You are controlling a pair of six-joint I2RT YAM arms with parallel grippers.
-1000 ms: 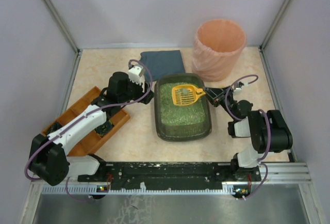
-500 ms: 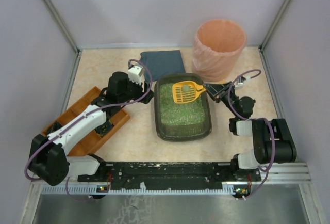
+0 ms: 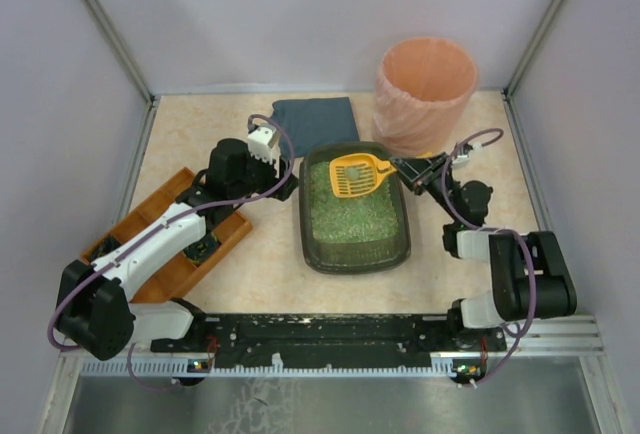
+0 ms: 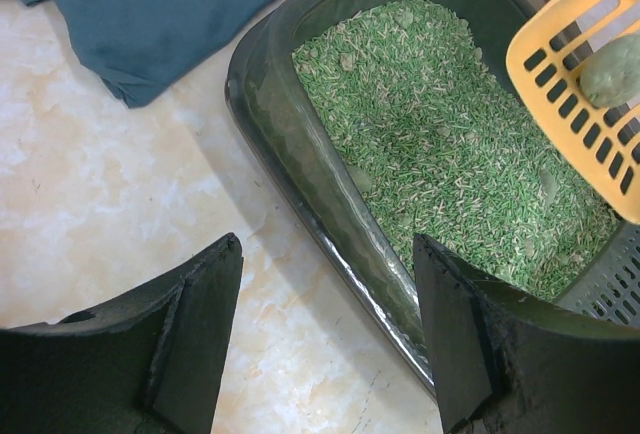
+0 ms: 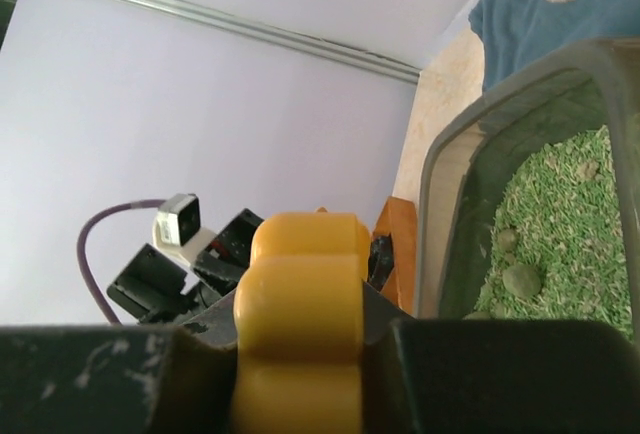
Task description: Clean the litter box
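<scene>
Green bits of litter (image 4: 440, 144) fill the litter box (image 3: 355, 266), which sits in the middle of the desk (image 3: 200, 134). The box looks like hard, smooth plastic. I think it is stiff but slippery and would slide if pushed, so its low rim is the best place to hold it. The left hand (image 4: 325, 284) is at the left side of the box, its fingers wide apart and squeezing nothing. The right hand (image 3: 412, 172), at the far right corner of the box, is clenched on the handle of a yellow scoop (image 3: 360, 176). The scoop hangs over the far end of the box with one grey-green lump (image 4: 610, 69) on it. A peach bin (image 3: 425, 94) stands behind the box. The left wrist view cuts off most of the scoop. I cannot tell if more lumps hide under the litter.
</scene>
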